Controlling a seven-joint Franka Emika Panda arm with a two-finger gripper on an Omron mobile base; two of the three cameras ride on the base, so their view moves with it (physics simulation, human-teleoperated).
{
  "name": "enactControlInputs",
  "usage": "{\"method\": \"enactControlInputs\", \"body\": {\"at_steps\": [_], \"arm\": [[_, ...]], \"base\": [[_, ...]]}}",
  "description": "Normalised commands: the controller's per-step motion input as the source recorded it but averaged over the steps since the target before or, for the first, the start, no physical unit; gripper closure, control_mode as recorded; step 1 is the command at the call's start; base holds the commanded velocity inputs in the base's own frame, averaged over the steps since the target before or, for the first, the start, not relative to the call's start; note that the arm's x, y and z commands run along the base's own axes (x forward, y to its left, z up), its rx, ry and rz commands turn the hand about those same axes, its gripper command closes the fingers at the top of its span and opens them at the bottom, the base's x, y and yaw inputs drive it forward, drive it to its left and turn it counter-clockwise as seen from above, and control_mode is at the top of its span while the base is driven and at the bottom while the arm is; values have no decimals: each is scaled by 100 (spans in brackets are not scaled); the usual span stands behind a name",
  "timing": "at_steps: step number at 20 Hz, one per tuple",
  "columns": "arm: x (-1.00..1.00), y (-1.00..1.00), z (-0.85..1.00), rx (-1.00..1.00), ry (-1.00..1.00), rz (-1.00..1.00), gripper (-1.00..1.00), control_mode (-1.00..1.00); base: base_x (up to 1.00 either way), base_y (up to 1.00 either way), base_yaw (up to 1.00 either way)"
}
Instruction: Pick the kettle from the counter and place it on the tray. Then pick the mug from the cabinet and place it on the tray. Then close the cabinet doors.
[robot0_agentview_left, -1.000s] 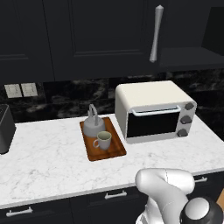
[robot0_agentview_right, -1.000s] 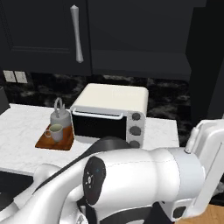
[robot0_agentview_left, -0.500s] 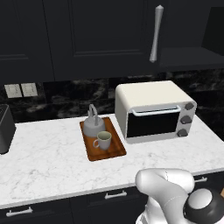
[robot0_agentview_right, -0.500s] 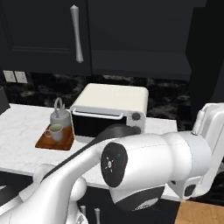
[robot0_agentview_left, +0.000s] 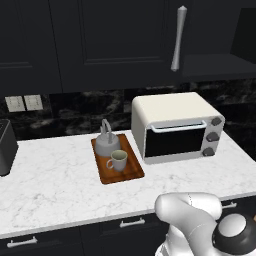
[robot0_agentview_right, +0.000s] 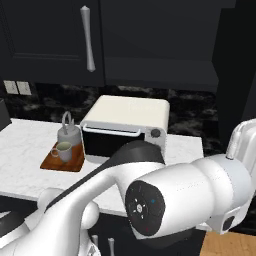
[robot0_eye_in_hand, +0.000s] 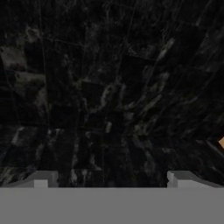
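The gray kettle and the pale mug both stand on the brown wooden tray on the marble counter. The mug sits in front of the kettle. Above, the cabinet shows its dark inner shelf to the right of a shut door with a silver bar handle. A dark panel at the far right looks like the other door standing open. My gripper is open and empty, facing dark marbled tile in the hand view.
A cream toaster oven stands right of the tray, under the open cabinet bay. A black appliance sits at the counter's left end. My white arm bulks low in front of the counter's drawers.
My arm has swung to the right in both base views. Kettle, mug, tray and cabinet doors have not moved. The gripper stays open.
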Motion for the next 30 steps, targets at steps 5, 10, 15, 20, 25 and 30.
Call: {"method": "enactControlInputs", "body": {"at_steps": [5, 10, 15, 20, 25, 30], "arm": [[13, 19, 12, 0, 0, 14, -100, -100], [9, 28, 9, 0, 1, 16, -100, -100], [2, 32, 5, 0, 4, 17, -100, -100], [0, 32, 6, 0, 11, 20, -100, -100], [6, 48, 0, 0, 20, 20, -100, -100], [2, 50, 0, 0, 19, 22, -100, -100]], "base": [[0, 0, 0], [0, 0, 0], [0, 0, 0], [0, 0, 0], [0, 0, 0], [0, 0, 0]]}}
